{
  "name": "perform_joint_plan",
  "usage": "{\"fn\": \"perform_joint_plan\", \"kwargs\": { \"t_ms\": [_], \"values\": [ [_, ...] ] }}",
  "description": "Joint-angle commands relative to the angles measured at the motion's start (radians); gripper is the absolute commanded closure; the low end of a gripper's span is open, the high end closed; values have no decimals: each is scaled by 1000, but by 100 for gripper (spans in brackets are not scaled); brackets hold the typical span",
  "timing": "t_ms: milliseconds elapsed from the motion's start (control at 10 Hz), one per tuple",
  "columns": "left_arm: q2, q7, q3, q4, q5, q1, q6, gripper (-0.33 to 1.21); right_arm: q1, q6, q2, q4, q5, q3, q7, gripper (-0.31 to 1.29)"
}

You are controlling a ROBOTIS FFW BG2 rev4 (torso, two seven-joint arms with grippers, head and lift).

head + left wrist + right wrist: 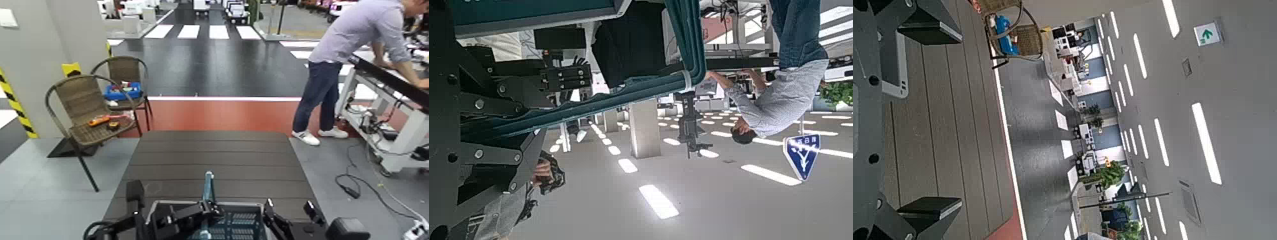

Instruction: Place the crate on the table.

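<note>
crate at near edge of worktop, its rim flanked by both arms | left gripper jaws clamped on handle | right gripper jaws: cannot tell | likely light, stiff plastic; grey rim or upright handle best holds

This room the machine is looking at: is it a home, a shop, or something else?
Most likely a big indoor workshop or test hall. A marked floor with white crossing stripes runs past, hazard tape edges a wall, and a person leans over a white workbench with cables on the floor.
</note>
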Motion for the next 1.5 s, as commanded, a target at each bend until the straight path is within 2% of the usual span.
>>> {"fn": "perform_joint_plan", "kwargs": {
  "t_ms": [100,600,1000,1300,1500],
  "values": [
    [2,-3,-6,4,0,-4,-2,120,-1,0,-3,0,-1,0,1,15],
    [12,0,-15,18,-2,-38,-9,120,-3,-8,-3,6,-5,0,1,15],
    [23,-14,-63,87,-17,-116,-35,120,-3,-12,-1,11,-9,0,1,15],
    [35,-123,-136,182,-106,-197,-111,120,-4,-9,-1,11,-11,2,1,15],
    [23,-195,-162,253,-193,-266,-132,120,-4,-6,-3,11,-11,3,1,15]
  ]
}}
